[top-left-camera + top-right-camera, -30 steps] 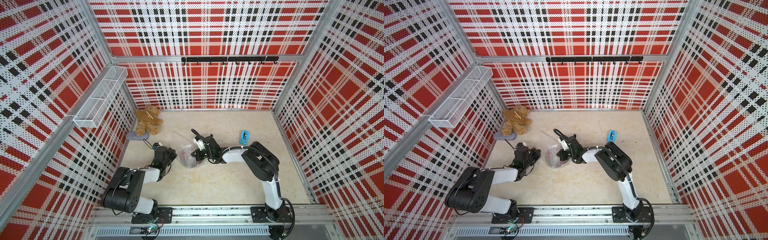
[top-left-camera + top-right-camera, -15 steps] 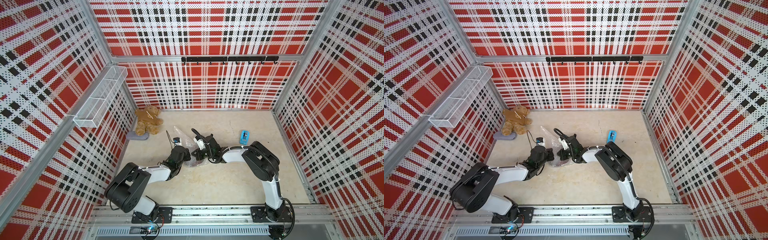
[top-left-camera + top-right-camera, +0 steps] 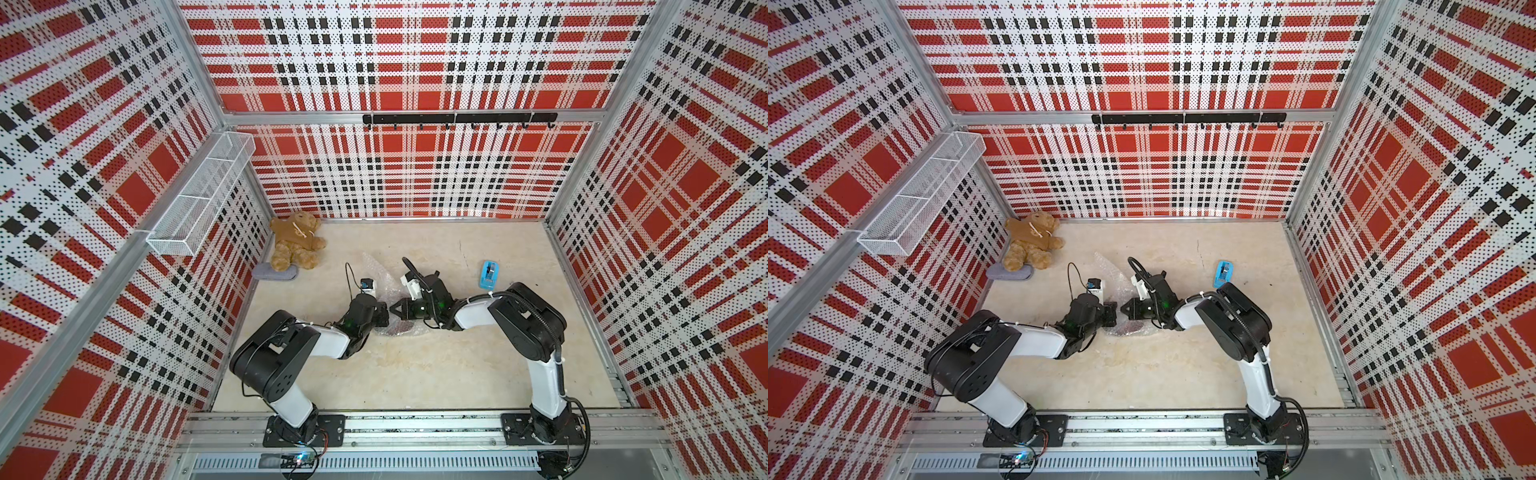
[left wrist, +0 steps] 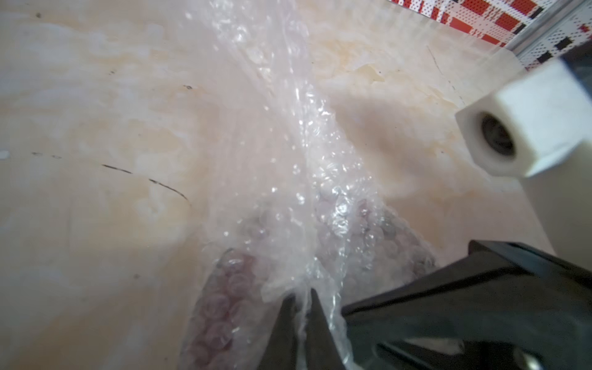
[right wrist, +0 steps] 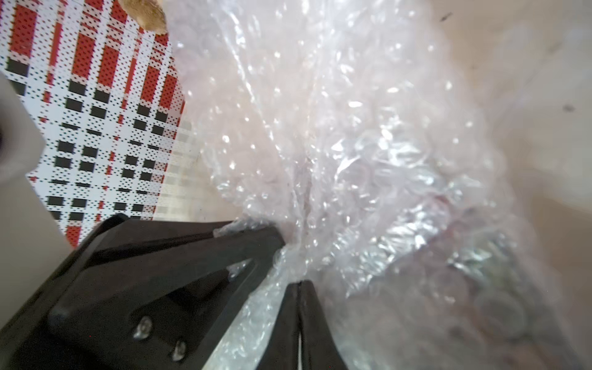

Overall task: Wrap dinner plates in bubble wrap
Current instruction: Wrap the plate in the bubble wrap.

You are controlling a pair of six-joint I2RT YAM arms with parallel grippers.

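Fold-over step, by my reading. Top view: left gripper [image 3: 384,319] and right gripper [image 3: 395,312] sit tip to tip just above the plate [image 3: 398,331], which lies under the bubble wrap [image 3: 376,272]. Left wrist: jaws narrow, pinching a wrap ridge over the plate. Right wrist: jaws nearly together on bunched wrap beside the plate. Next: lay both gathered edges across the plate.

We log beige marbled tabletop [image 3: 415,374], scuffed. On it: brown teddy bear [image 3: 296,245], far left corner, one leg on grey pad [image 3: 275,273]; blue tape dispenser [image 3: 490,275], right side; crumpled bubble wrap [image 3: 376,270] mid-surface, dark-red plate [image 3: 395,330] inside.
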